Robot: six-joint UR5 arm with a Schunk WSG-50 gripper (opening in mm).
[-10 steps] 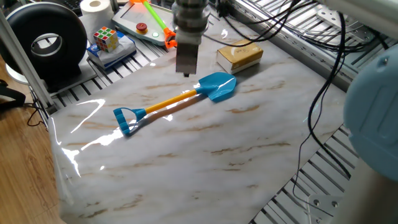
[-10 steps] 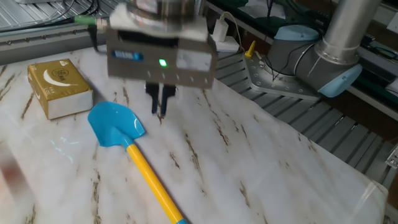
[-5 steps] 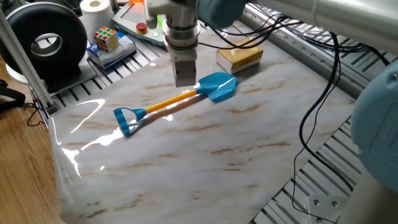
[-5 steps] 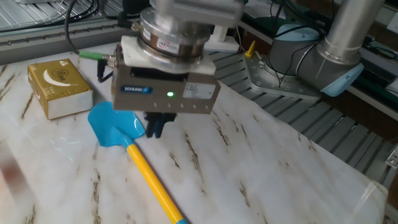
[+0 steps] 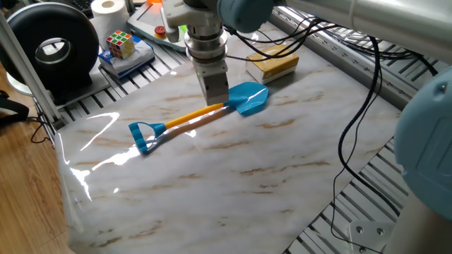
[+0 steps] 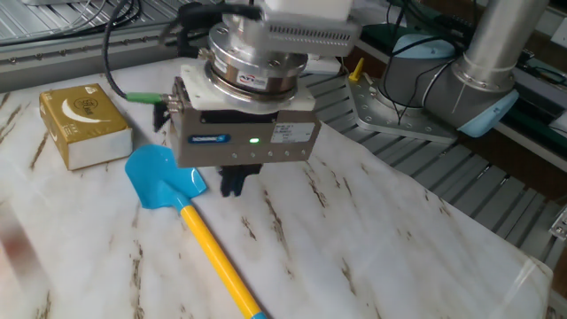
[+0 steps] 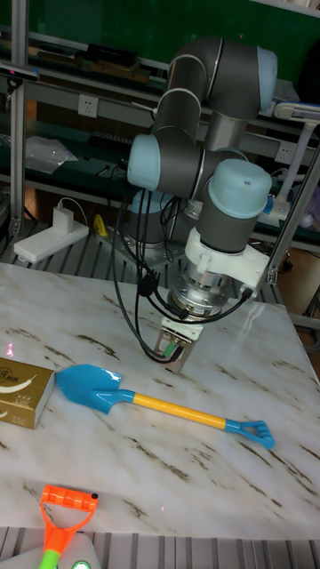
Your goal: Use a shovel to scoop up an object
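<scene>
The shovel (image 5: 201,115) lies flat on the marble table (image 5: 212,176), with its blade (image 6: 162,177) pointing toward the block (image 6: 81,124). Blade and block are near each other but do not touch. The gripper (image 6: 235,183) hangs low over the table, just beside the shaft (image 7: 178,408) near the blade end. The fingers (image 7: 175,353) point downward and stand close together, with nothing between them. The fingers do not touch the shovel. A puzzle cube (image 5: 121,44) sits beyond the table edge.
</scene>
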